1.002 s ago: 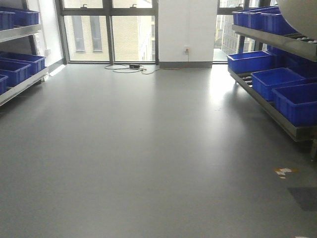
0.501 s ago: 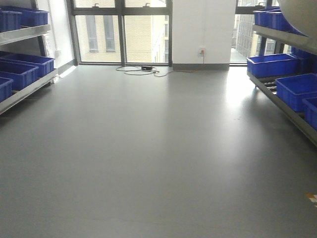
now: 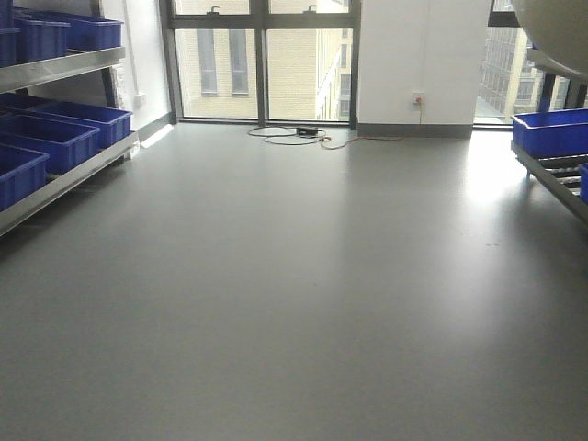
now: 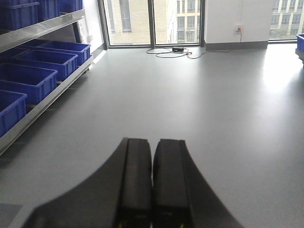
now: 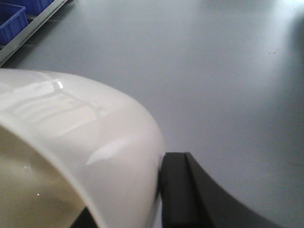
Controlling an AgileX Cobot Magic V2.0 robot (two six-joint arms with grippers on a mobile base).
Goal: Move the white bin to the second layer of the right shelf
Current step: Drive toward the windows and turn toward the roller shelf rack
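White bin (image 5: 95, 128), rim in right tool (image 5: 161, 187), opens toward wrist.

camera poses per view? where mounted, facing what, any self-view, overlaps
Front: robot's front, facing across the floor to the windows; white bin at top right, no arm.
Left wrist: behind the left hand, shut, facing the blue crates and floor.
Right wrist: behind the right hand, gripping the white bin's wall, floor beyond.
Shared: front and left wrist both show the windows, crates, floor cable.
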